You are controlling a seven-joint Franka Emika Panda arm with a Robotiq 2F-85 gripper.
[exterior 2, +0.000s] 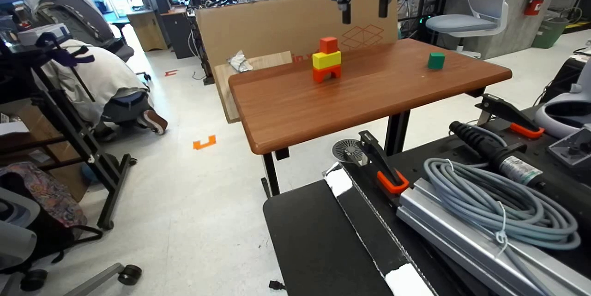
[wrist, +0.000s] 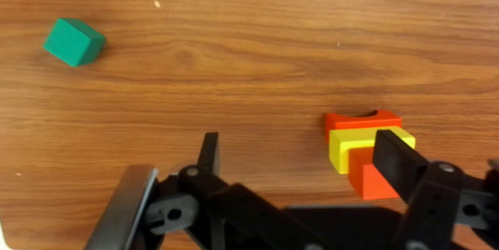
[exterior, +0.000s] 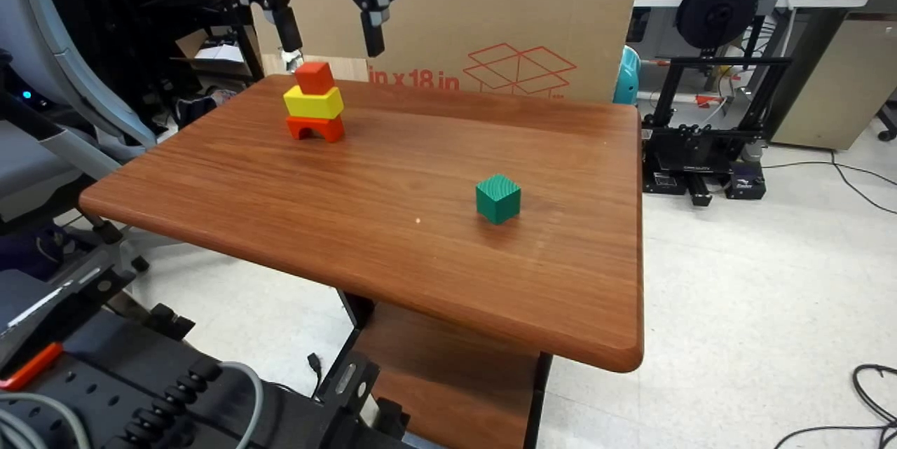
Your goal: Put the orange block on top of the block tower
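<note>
Orange block (exterior: 315, 79): uppermost piece of the block tower (exterior: 314, 107), upper left of the frame in an exterior view. Sits flat on the wider yellow block (exterior: 308, 104); that lies on a red-orange arch (exterior: 329, 128), cut-out facing down, on the wooden table (exterior: 406, 211). Stack upright in both exterior views.

Claw (exterior: 334, 50): spread, its two fingers well apart. Hangs near the top of the frame in both exterior views, higher in the frame than the tower, with a visible gap to the orange block. Wrist view: tower at lower right, the finger on that side hiding part of the orange and yellow blocks; wood grain shows between the fingers.

Green cube (exterior: 498, 199): on the table, well apart from the tower; right of centre in both exterior views, upper left in the wrist view.

Surroundings: cardboard sheet (exterior: 504, 11) standing behind the table in both exterior views; black printer (exterior: 701, 155), upper right of the frame in an exterior view; grey chair (exterior 2: 464, 25), upper right in an exterior view.
</note>
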